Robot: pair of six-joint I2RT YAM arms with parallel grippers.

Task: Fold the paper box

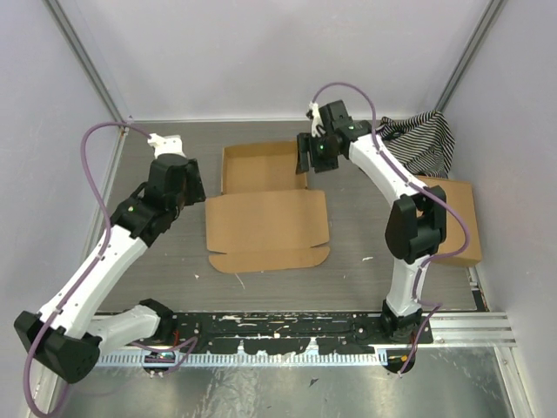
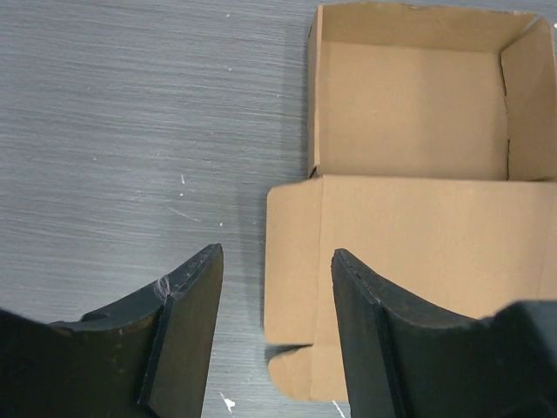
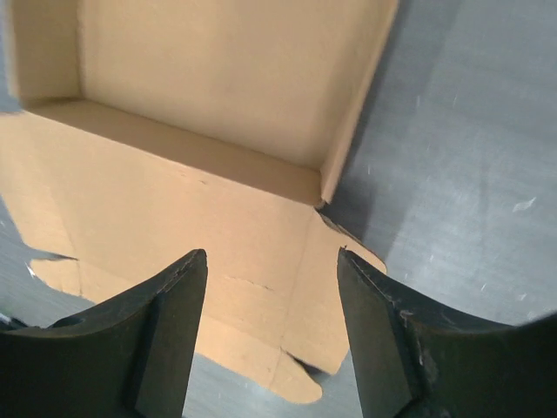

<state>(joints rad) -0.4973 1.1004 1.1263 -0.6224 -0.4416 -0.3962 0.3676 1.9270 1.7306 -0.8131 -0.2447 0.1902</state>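
Nearest the arm bases, the paper box (image 1: 278, 209) is sitting mid-desk (image 1: 165, 270). Its tuck flap (image 1: 270, 259) and lid panel (image 1: 261, 228) are lying flat, pointing toward the near edge. The left end effector (image 2: 277, 252) is hovering just off the lid's left edge with its fingers spread and nothing in them. Off to the right, a bigger cardboard box (image 1: 459, 226) is sitting near the wall, not involved.

Further back, the tray part (image 1: 261, 167) is already standing, with walls up on all the sides I can see. The right end effector (image 3: 271, 257) is hanging over the tray's right corner, also spread wide and holding nothing. A striped cloth (image 1: 422, 139) is bunched in the far right corner.

So I'm calling it roughly halfway: the base is formed and the lid isn't closed yet. What's left looks like bending the lid's side tabs, swinging the lid over and tucking the front flap in.
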